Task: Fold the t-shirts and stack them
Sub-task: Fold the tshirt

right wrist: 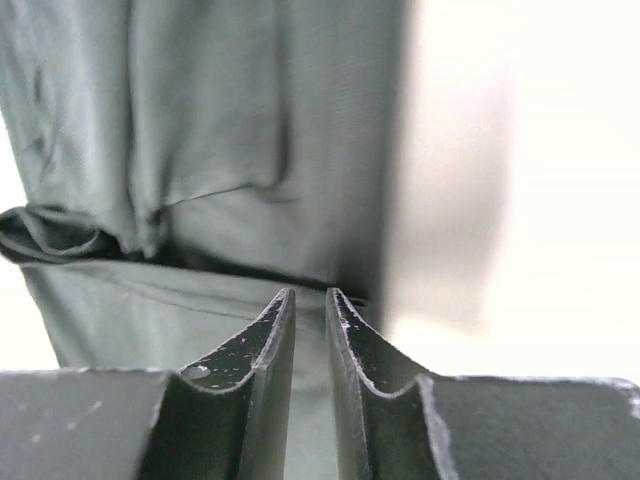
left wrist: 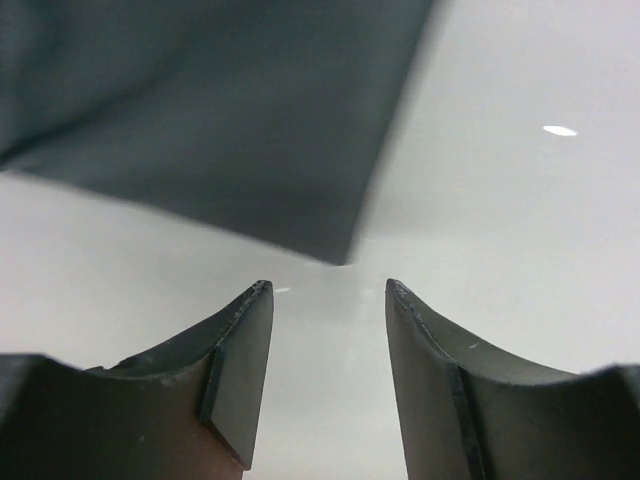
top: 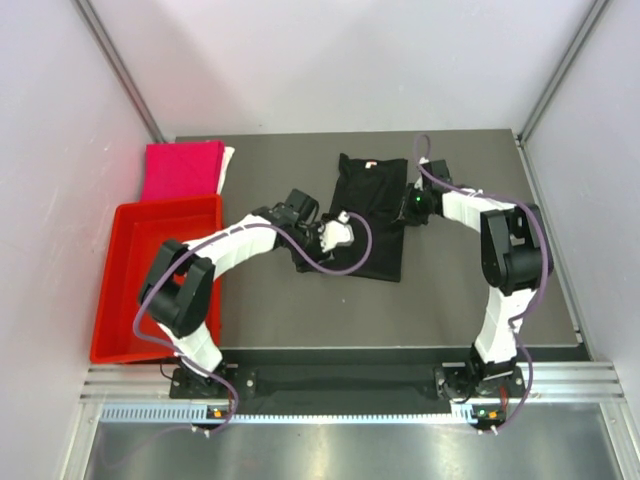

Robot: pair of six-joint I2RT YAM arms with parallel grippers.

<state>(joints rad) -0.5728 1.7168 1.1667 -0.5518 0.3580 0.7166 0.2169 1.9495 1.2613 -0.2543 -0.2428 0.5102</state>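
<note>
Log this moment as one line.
black t-shirt mid-table | left gripper open by its corner | right gripper near-closed at edge, grip unclear | pink t-shirt folded

The overhead view is softly lit; only faint shadows are thrown on the desk (top: 300, 310) around the black t-shirt (top: 372, 215). In both wrist views the desk is blown out to near white and the shirt is washed to grey. In the left one the shirt is blurred, with a small glare spot (left wrist: 560, 130) to its right; in the right one a soft shadow is cast beside it.
</note>
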